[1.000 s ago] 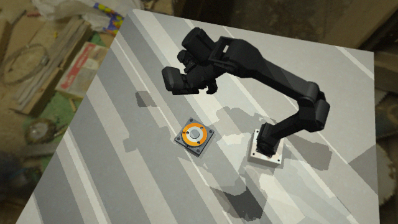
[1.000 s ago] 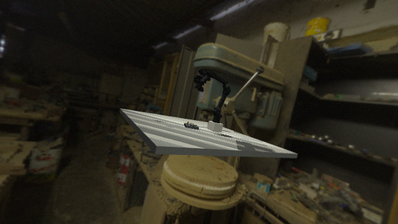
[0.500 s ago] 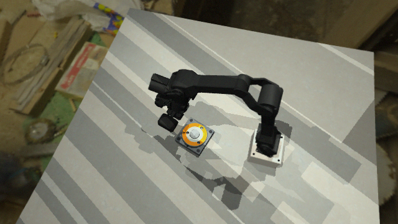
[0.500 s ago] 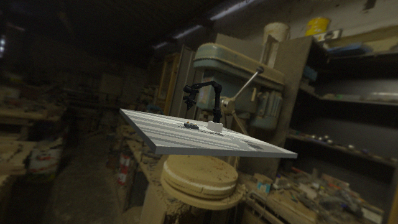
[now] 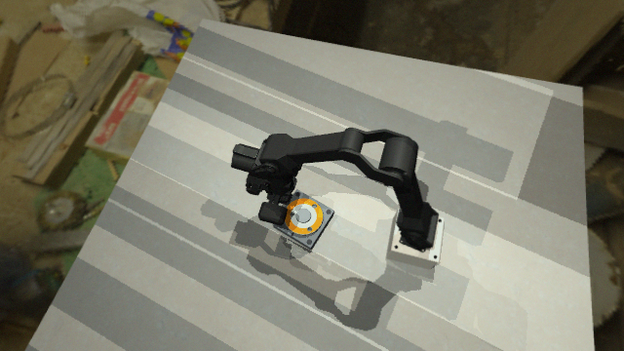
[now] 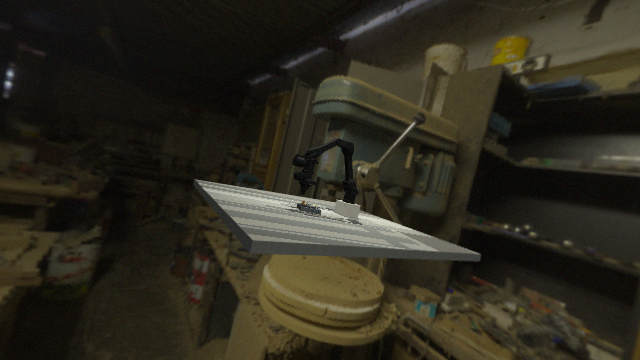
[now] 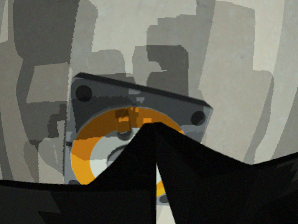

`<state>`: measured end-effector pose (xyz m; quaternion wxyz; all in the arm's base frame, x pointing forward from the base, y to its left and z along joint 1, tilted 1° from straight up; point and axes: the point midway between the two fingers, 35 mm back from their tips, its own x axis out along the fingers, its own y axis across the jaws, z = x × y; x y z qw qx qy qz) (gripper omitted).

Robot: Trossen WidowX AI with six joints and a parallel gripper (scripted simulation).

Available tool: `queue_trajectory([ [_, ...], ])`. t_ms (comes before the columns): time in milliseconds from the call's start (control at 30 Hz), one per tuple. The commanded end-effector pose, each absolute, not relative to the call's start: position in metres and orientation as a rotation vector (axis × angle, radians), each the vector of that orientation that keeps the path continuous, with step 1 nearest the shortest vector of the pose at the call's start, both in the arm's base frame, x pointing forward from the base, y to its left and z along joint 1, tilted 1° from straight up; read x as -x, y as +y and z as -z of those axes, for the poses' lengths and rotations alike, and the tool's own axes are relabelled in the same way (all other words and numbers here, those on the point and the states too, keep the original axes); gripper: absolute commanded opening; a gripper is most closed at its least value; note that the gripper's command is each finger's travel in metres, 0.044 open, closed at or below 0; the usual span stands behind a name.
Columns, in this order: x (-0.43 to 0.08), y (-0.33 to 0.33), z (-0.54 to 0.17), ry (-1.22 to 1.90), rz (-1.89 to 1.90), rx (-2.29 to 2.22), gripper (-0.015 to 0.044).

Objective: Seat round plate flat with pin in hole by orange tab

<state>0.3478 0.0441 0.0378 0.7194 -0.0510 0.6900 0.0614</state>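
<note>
Plate (image 7: pixel 89 152), orange-ringed with a pale middle, lies on the dark square base (image 7: pixel 107 99) and fills the lower part of the wrist view, just beyond the gripper (image 7: pixel 157 137). The two black fingers meet at their tips with only a thin sliver of light between them lower down; they are closed together and hold nothing. Their joined tip sits over the orange ring, near a small raised orange bump at the ring's far edge, but whether the tip touches the plate cannot be told from here. Two dark round marks show at the base's far corners, and grey block-shaped shadows fall on the table (image 7: pixel 220 23) past it.

From above, the plate (image 5: pixel 304 216) shows as an orange ring around a grey post (image 5: pixel 303 214) at its centre, resting on the base (image 5: pixel 323 233), which stands turned at an angle on the striped grey table (image 5: pixel 341 88). The gripper (image 5: pixel 289 204) comes down at the plate's upper-left edge, and the black wrist hides that corner of the base. The tab, the hole and the pin are too small to make out. Further right, the arm (image 5: pixel 370 156) arches over to its white mount (image 5: pixel 419 249), which stands beside the base but apart from it.

In the distant side view the table (image 6: pixel 310 225) appears as a thin slab in a dim workshop, with the arm (image 6: pixel 330 165) bent down over the small dark base (image 6: pixel 309 209) and a drill press (image 6: pixel 380 130) behind.
</note>
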Motion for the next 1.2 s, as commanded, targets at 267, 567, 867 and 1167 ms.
queue_trajectory([
  [267, -0.343, 0.044, 0.003, 1.550, -0.138, 0.124, 0.0000],
  [567, -0.344, 0.058, 0.003, 1.550, -0.139, 0.123, 0.0000],
  [867, -0.340, 0.070, 0.004, 1.550, -0.140, 0.122, 0.0000],
  [1167, -0.332, 0.080, 0.004, 1.550, -0.140, 0.122, 0.0000],
])
